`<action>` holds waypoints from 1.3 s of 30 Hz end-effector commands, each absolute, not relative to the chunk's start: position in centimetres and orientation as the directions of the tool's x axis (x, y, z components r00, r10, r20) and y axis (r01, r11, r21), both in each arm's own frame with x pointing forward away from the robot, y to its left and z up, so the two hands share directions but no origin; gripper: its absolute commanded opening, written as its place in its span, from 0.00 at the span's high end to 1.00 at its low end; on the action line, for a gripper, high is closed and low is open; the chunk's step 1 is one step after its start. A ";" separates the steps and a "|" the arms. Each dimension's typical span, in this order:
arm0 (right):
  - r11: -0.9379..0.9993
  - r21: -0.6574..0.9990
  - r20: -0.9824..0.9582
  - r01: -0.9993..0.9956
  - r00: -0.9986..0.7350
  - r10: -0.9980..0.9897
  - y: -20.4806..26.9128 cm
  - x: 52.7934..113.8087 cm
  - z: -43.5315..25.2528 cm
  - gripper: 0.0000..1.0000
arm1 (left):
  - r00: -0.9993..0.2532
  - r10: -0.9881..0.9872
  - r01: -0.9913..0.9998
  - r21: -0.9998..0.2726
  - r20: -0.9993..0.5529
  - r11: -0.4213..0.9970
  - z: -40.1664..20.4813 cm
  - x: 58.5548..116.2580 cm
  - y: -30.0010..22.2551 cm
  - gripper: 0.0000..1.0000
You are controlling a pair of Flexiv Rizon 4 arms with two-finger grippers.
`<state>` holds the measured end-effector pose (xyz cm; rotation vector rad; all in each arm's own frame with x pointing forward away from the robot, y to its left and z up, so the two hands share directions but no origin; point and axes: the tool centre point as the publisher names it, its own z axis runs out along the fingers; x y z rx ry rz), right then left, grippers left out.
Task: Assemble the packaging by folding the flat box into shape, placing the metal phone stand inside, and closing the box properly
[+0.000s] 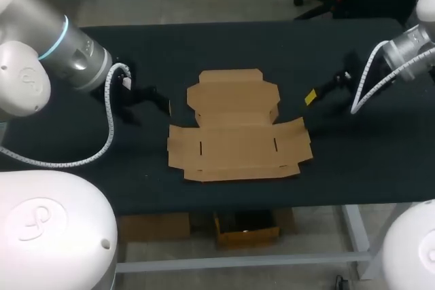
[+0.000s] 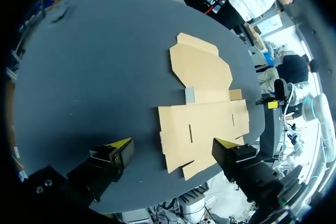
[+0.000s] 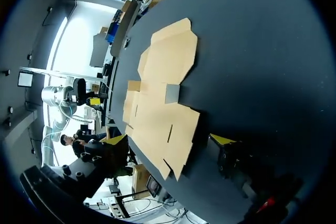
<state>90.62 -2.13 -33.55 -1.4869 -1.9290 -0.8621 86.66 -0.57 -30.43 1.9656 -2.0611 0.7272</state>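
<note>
Starting at the near edge of the dark counter [image 1: 353, 168], find the flat box [image 1: 238, 127] lying unfolded close to that edge and roughly centred side to side. Treat it as one sheet of plain brown cardboard, mostly flat against the surface but with the small ear tabs standing up.

Nearest: a narrow strip flap along the front, ends cut at an angle.

Next: the widest panel, pierced by two short slots, one toward each end, and bordered by a side flap at each end.

Beyond that: a narrower panel, stepped in on both sides, with small ear tabs at its edges. In the wrist views, note a small grey patch [image 2: 190, 95] at one step between the narrow and wide panels; material not identifiable.

Level with this narrower panel, find the left hand [image 1: 151, 103] off the box's left edge, near it but apart from the cardboard. Confirm from its own wrist camera: left hand [image 2: 173, 148] with fingers spread wide, gripping nothing, the box lying ahead of them on the counter.

Opposite, find the right hand [image 1: 319, 92] off the box's right edge, likewise apart from the cardboard. Confirm from its own wrist camera: right hand [image 3: 169, 140] with fingers spread wide, gripping nothing, the wide slotted panel ahead.

Farthest: the tuck flap along the box's back edge, slightly narrower than its panel, corners trimmed.
</note>
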 end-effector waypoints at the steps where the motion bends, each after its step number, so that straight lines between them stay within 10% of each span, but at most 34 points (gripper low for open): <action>1: 0.184 0.169 0.717 0.968 -0.249 0.651 -2.4 90.7 -32.3 0.24 | -0.118 -0.873 -0.978 -0.208 0.474 0.019 -30.0 87.0 0.0 0.00; 7: 0.197 0.183 0.692 0.963 -0.269 0.670 -2.6 91.6 -31.6 0.58 | -0.129 -0.878 -0.977 -0.210 0.461 0.033 -29.8 87.5 -0.1 0.00; 8: 0.198 0.185 0.689 0.962 -0.271 0.672 -2.7 91.8 -31.5 0.63 | -0.129 -0.879 -0.977 -0.211 0.459 0.033 -29.7 87.6 -0.1 0.10; 10: 0.200 0.187 0.684 0.962 -0.274 0.676 -2.7 92.0 -31.3 0.85 | -0.129 -0.881 -0.977 -0.212 0.455 0.034 -29.6 87.7 -0.2 0.89; 11: 0.200 0.188 0.683 0.962 -0.274 0.677 -2.7 92.1 -31.3 1.00 | -0.129 -0.882 -0.976 -0.213 0.453 0.033 -29.5 87.7 -0.2 1.00; 39: 0.180 0.161 0.621 0.970 -0.242 0.745 -2.7 88.2 -30.3 1.00 | -0.103 -0.898 -0.980 -0.198 0.427 0.018 -29.8 84.5 -1.1 1.00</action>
